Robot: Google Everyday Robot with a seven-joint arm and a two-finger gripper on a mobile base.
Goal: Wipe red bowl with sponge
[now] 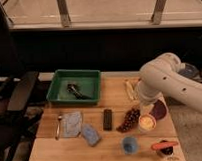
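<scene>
The sponge [90, 134], a small light-blue block, lies on the wooden table [112, 153] left of centre near the front, beside a pale-blue cloth [71, 123]. My white arm [162, 83] bends over the table's right side, and its lower end [145, 97] hangs above the back right part. The gripper is hidden under that end, far right of the sponge and holding nothing I can see. The red bowl is hidden behind the arm. A purple dish [158, 110] shows partly below the arm.
A green tray [62, 94] with a dark utensil stands at the back left. A fork [58, 126], a black bar [108, 120], dark grapes [128, 120], a white cup with yellow inside [147, 122], a blue cup [129, 144] and a red-topped item [164, 145] crowd the front. A chair [20, 93] stands left.
</scene>
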